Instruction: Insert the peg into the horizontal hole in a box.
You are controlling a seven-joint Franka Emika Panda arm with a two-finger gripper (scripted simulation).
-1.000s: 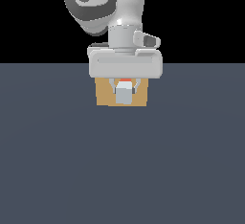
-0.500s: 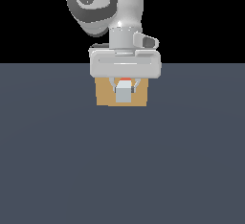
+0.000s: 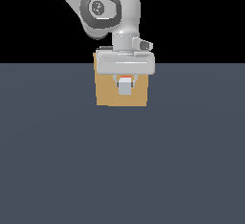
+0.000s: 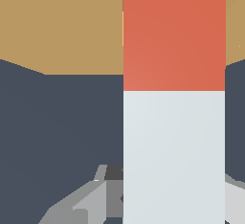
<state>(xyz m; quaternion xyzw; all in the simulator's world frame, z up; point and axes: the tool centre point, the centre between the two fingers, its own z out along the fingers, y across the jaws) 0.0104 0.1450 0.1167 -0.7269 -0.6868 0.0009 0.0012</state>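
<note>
- Table (image 3: 122, 170): dark slate surface; carried the box at its far edge.
- Box (image 3: 105, 94): tan-brown block; stood on the table directly behind the gripper, its face toward the peg's orange-red end.
- Gripper (image 3: 125, 88): pale grey body hung in front of the box's upper face; fingers (image 4: 81, 204) clamped on the peg's grey-white part.
- Peg (image 4: 174, 122): pale grey-white bar with orange-red end; held level, orange-red end at the box face.
- Hole: mostly hidden behind the peg; only a lighter strip beside the orange-red end showed.
</note>
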